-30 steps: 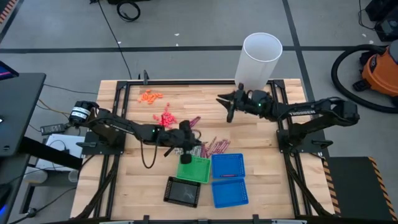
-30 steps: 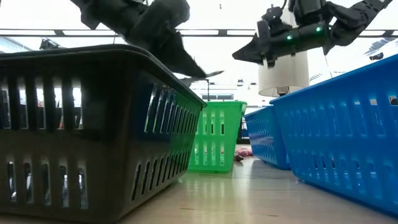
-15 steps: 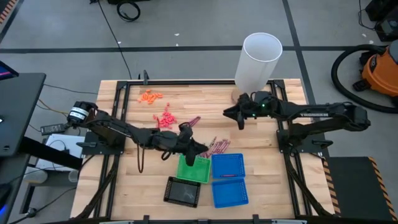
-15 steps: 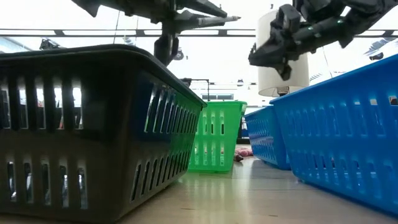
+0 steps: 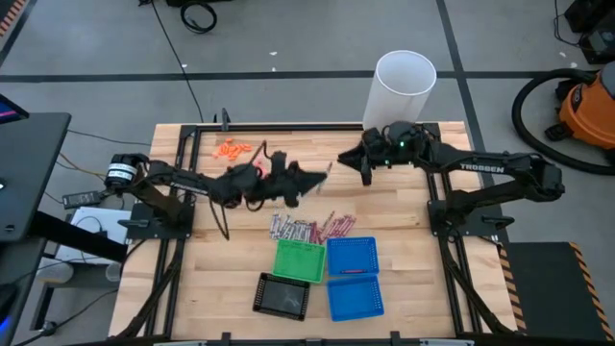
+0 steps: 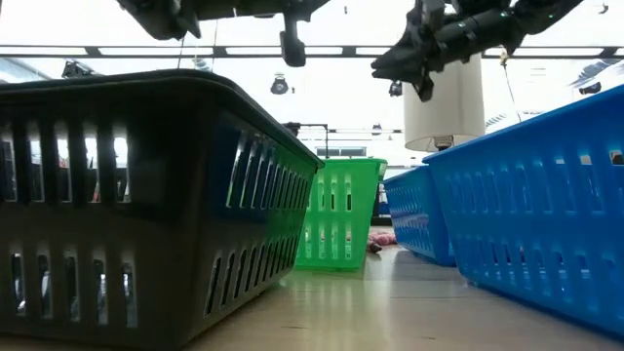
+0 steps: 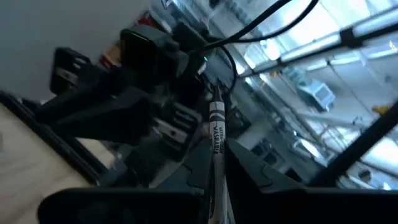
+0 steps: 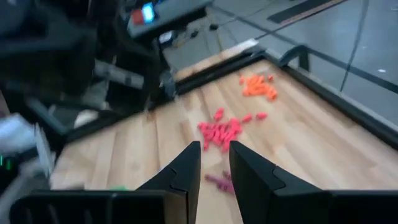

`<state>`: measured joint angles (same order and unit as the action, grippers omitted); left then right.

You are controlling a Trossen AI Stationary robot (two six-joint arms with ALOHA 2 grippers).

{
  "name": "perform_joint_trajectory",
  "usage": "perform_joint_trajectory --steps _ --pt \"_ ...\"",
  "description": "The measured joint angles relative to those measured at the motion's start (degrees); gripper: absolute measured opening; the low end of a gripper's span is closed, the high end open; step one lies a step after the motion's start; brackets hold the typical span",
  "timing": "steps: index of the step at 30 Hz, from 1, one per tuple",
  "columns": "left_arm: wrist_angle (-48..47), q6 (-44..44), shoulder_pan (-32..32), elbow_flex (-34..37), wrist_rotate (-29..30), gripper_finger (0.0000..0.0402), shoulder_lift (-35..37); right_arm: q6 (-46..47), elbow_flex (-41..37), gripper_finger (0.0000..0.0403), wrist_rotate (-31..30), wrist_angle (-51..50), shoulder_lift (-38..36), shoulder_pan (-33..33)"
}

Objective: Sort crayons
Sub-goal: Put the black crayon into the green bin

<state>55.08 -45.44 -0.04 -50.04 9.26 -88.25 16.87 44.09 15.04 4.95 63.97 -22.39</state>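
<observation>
Centrally in the high view, the left gripper (image 5: 322, 173) pinches one thin grey-silver crayon (image 7: 216, 134) with a printed paper wrapper, lifted above the pale wooden slatted table (image 5: 404, 216). More short grey and maroon crayons (image 5: 312, 229) lie heaped just above the green plastic slotted basket (image 5: 299, 260). Upper right, the right gripper (image 5: 365, 171) hangs empty, fingers slightly apart.

Pile of short grey and maroon crayons (image 5: 312, 229) mid wooden surface (image 5: 404, 250), green plastic basket (image 5: 299, 259) just before it, two blue plastic baskets (image 5: 353, 275) to its right, black basket (image 5: 282, 296) nearest, tall white cylinder (image 5: 399, 93) at far right edge
</observation>
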Motion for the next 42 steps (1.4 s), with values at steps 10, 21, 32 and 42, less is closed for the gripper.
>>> perform_joint_trajectory --steps 10,21,32,42 --pt "-18.25 0.18 5.16 0.00 -16.09 0.0038 -0.02 5.26 2.10 0.0092 0.91 -15.73 -3.57 -2.16" --pt "-36.92 1.06 4.17 0.01 -25.96 0.0038 -0.07 4.58 2.08 0.0091 5.10 -26.60 -4.14 -2.59" --pt "-49.07 0.15 1.39 0.00 -29.82 0.0039 -0.09 -1.74 2.08 0.0091 12.70 -23.69 -3.32 -6.85" --pt "-50.32 -2.35 -4.30 0.02 -18.73 0.0039 -0.68 -1.46 2.03 0.0091 20.86 -22.27 -1.62 -8.40"
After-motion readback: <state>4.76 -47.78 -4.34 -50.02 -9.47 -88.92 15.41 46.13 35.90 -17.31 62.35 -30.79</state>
